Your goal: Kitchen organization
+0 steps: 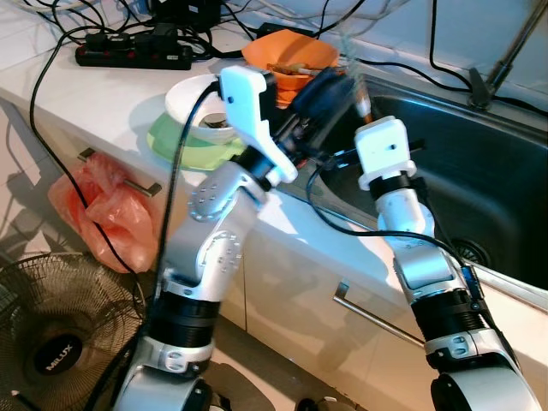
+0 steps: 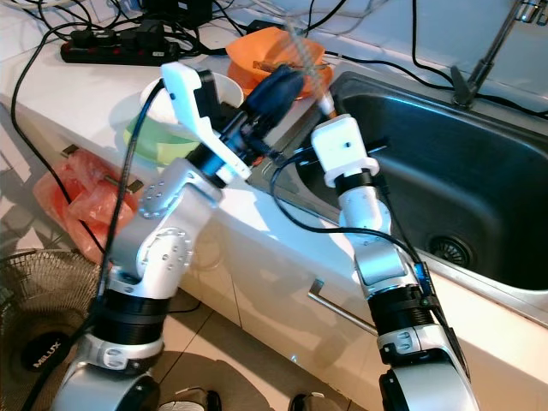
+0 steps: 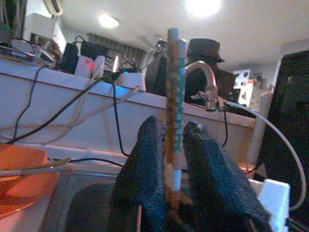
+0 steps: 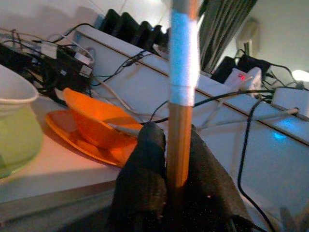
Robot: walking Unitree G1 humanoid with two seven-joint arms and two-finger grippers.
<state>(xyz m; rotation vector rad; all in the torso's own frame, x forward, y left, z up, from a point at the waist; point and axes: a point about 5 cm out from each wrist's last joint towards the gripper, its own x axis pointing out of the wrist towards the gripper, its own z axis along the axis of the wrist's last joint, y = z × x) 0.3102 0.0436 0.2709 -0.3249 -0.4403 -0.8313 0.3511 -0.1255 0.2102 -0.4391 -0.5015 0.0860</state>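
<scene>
Mid-task, judging by the clutter. Both grippers raised over the far left corner of the dark stainless steel sink (image 1: 479, 171). Left gripper (image 3: 170, 145) empty, close to a pair of slim wooden chopsticks with pale blue patterned ends (image 3: 174, 87), held upright. Right gripper (image 4: 171, 159) closed around these chopsticks, which have a light blue band (image 4: 182, 63). Left of the sink, on the white counter: glossy orange plastic bowl and plate (image 1: 287, 56) with utensils, white ceramic bowl stacked in a pale green bowl (image 1: 184, 141). Dishes not yet sorted.
</scene>
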